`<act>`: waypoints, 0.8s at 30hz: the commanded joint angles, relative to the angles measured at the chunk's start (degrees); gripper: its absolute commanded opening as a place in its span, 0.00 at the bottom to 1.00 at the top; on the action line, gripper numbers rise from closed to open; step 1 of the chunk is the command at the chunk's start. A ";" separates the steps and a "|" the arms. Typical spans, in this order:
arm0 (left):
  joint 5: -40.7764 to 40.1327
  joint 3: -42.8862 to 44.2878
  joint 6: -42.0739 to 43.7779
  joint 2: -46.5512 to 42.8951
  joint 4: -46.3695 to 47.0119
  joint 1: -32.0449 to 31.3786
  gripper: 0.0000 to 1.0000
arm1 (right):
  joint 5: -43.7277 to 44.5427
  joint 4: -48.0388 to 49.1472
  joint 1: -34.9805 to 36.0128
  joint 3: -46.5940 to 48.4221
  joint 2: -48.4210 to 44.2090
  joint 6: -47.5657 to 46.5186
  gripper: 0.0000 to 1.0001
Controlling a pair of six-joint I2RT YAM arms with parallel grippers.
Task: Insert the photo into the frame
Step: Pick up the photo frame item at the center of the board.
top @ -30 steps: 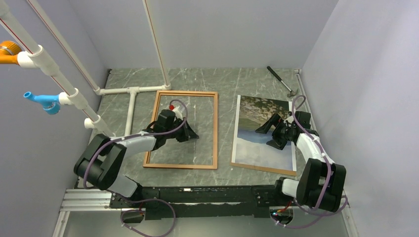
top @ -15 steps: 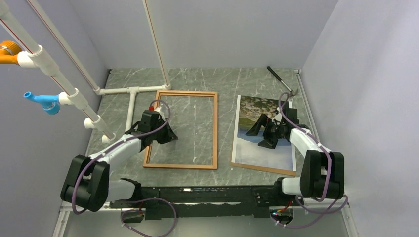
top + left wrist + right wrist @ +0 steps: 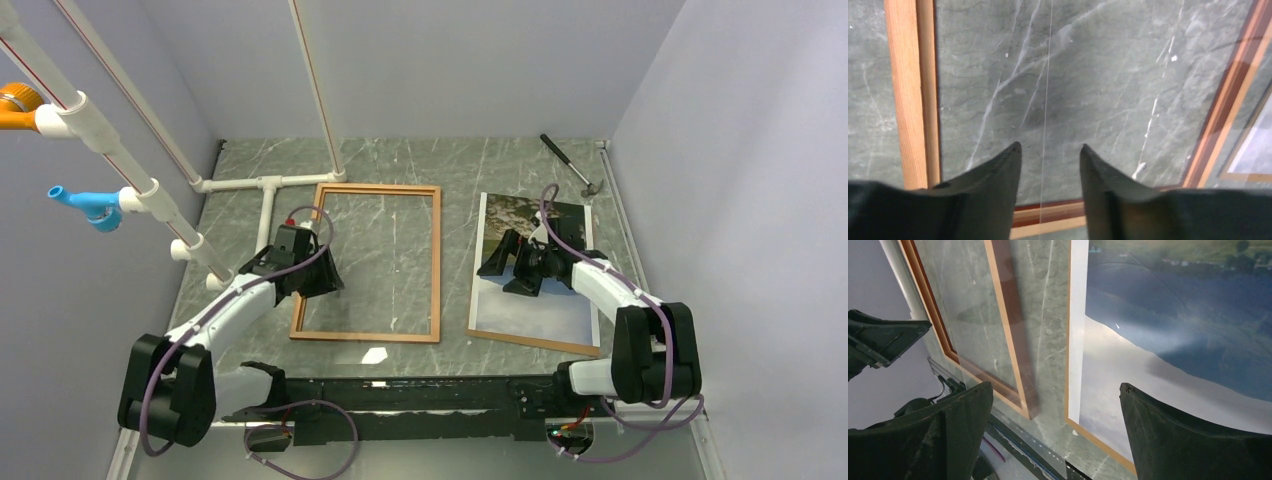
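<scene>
Because the frame (image 3: pixel 378 187) lies flat left of the photo (image 3: pixel 535 305), which rests face-up on a brown panel (image 3: pixel 530 341), the wide-spread right gripper (image 3: pixel 503 275) might pinch both sheets or crease the print; the left gripper (image 3: pixel 1049 147), slightly parted and empty, steadies nothing.

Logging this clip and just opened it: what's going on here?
The left gripper hovers open and empty over the left rail of the frame. The right gripper hangs wide open above the photo, which lies face up beside the frame, to its right. Nothing is held; the photo is not yet in the frame.
</scene>
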 commanded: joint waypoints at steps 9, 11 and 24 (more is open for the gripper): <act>3.67 4.23 1.85 -12.44 -3.91 0.16 0.91 | -4.69 8.38 1.96 0.40 5.21 1.57 0.99; 7.77 3.33 1.96 -14.51 -2.39 0.13 0.91 | -6.60 9.24 2.22 1.28 7.97 1.09 0.97; 31.32 0.73 0.15 -27.37 7.19 -0.02 0.91 | -22.21 19.03 4.74 5.78 22.33 0.61 0.80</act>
